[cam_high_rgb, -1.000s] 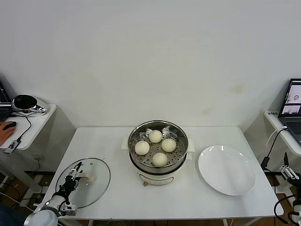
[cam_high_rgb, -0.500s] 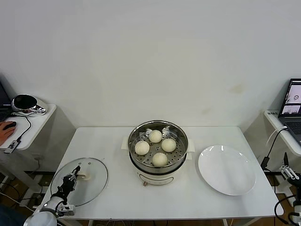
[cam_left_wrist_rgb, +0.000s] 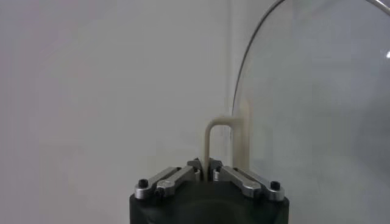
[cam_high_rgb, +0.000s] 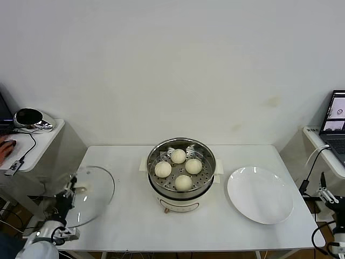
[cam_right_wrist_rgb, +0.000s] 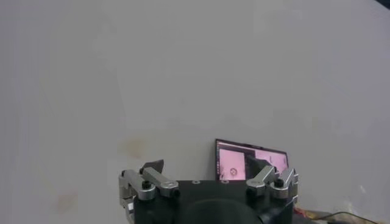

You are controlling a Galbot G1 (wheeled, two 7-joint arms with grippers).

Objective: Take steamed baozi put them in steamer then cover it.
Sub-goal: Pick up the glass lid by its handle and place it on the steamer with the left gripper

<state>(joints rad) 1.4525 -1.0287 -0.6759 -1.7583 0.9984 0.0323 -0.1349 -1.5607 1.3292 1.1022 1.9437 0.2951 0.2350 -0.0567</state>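
Left claw [cam_left_wrist_rgb: 209, 165] is clamped tight on the clear glass lid's [cam_high_rgb: 91, 194] cream handle [cam_left_wrist_rgb: 220, 143], tilted off the worktop's [cam_high_rgb: 135, 216] left edge, so it can cap the shiny steel steamer [cam_high_rgb: 181, 171]; right claw [cam_right_wrist_rgb: 207, 176] parked wide open, holding nothing.

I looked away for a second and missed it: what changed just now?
The left gripper closed on the handle of the glass lid and lifted it off the table, tilting it up leftward. The buns, steamer, plate and right gripper stayed put.

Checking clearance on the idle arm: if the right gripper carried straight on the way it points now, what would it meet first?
Nothing close by. In its wrist view the open right gripper faces clear space, with the laptop and the wall beyond. The laptop looks likeliest to be met first, though depth is unclear.
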